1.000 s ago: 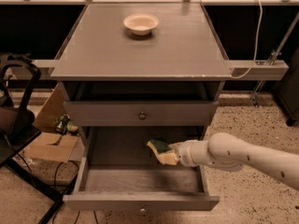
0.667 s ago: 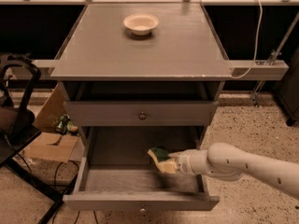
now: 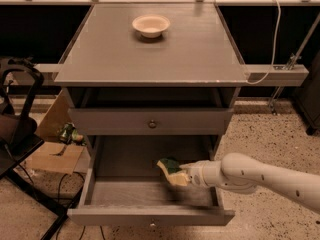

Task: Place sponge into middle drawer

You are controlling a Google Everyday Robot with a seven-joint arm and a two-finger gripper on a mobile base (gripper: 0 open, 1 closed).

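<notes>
Gripper (image 3: 184, 176) and arm, reaching in from the right over the open middle drawer (image 3: 131, 193). The gripper is opening to release the sponge (image 3: 169, 167) at its pale foam end, and the dark green face tilts up and to the left. Whether the sponge already touches the drawer floor cannot be told; it appears just above the floor, right of centre and toward the back of the box.

Change over the last second: the gripper has come down and moved slightly left, carrying the sponge from above the drawer's right side to a lower position inside its walls. The descent has slowed between the last two views. This suggests that transport is complete and that the step in hand is the release.

The drawer is pulled well out, and its grey floor lies bare to the left of and in front of the sponge. The right wall of the drawer passes close under the arm, so withdrawal is best made upward before moving sideways.

Above the middle drawer, the upper drawer front (image 3: 115, 120) with its brass knob (image 3: 152, 124) is closed. On the bench (image 3: 150, 59) stands the cream bowl (image 3: 151, 25), well apart from the gripper and not involved in the task.
</notes>
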